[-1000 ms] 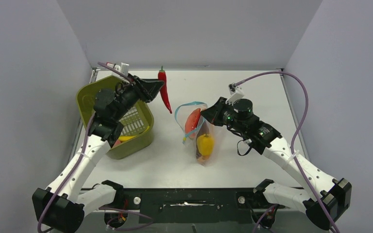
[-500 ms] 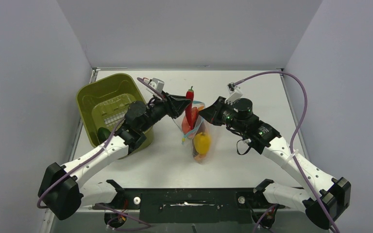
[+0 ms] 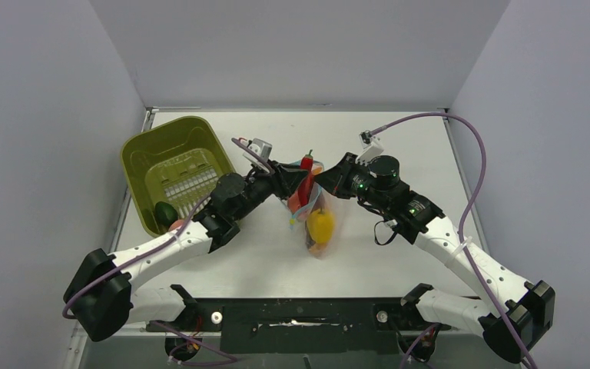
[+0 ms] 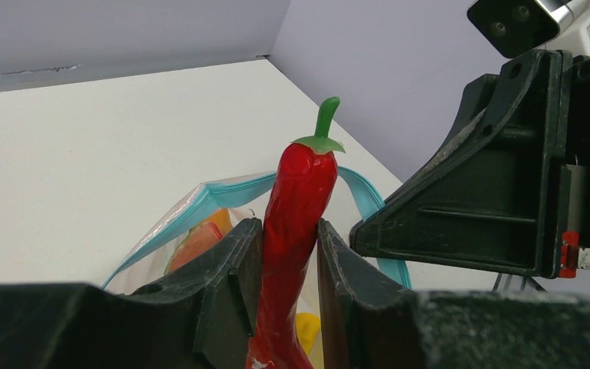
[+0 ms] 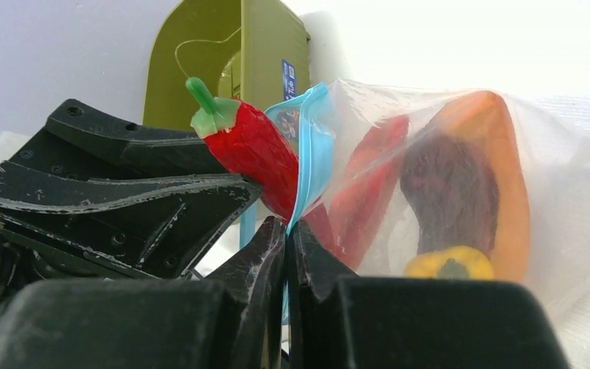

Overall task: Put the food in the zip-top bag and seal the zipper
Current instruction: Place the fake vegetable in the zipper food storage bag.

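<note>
Right wrist: blue label (image 5: 288, 73) on olive bin (image 5: 265, 38) behind zip-top bag (image 5: 576, 154), print unreadable.

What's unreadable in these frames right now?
- Left wrist: chili pepper tip, cut off by the bottom edge between the left gripper fingers; inside the zip-top bag or not, unclear.
- Top: olive-green bin near corner, covered by the left arm; reddish piece there unidentifiable.
- Right wrist: dark item inside, blurred by the plastic.
</note>
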Available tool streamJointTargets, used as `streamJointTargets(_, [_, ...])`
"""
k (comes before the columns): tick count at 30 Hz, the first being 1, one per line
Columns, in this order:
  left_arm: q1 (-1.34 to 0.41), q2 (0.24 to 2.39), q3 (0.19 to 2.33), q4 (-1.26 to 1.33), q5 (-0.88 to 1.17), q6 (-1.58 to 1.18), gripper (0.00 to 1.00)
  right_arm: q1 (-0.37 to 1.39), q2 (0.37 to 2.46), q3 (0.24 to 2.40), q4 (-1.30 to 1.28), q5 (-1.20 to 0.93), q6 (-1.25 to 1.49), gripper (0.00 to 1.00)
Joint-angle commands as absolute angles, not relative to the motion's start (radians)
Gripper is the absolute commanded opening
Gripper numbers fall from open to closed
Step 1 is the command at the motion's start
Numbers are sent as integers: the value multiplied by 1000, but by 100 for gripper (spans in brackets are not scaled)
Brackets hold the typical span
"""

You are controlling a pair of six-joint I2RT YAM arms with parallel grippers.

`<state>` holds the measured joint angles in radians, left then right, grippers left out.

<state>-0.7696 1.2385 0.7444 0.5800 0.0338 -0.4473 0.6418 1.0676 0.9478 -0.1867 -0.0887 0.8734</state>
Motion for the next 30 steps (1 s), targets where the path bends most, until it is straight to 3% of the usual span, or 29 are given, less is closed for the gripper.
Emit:
streamJointTargets(1, [-785, 1233, 744, 662, 0, -441, 13, 631, 1039, 954, -86, -77, 884, 0])
streamJointTargets(24, [-870, 1290, 661, 789, -53, -587, 15, 603, 1038, 938, -63, -75, 887, 0])
streamJointTargets(27, [-874, 1298, 662, 771, -44, -580, 26, 599, 1030, 934, -64, -73, 887, 0])
streamJointTargets(30, [-875, 1274, 677, 721, -54, -553, 43, 598, 1022, 934, -66, -75, 879, 0])
